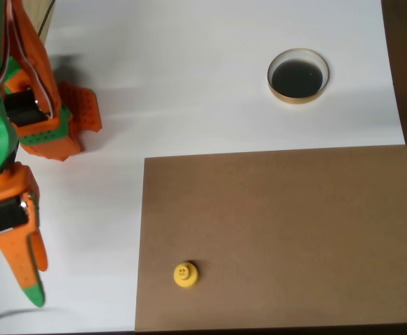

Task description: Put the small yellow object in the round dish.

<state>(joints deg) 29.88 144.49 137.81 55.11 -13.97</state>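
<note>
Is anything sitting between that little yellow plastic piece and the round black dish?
No. The overhead view shows bare brown board, then white table, between the yellow piece and dish.

Orange and green printed arm (15,132) with black servos, white cabling, and green-tipped orange tool (32,283).

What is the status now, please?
Gripper fingers open, holding nothing, left of brown board. Small yellow object on board. Round dish free. Path open.

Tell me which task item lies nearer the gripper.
The small yellow object, on the brown board, lies nearer the gripper; the round dish sits far off.
</note>
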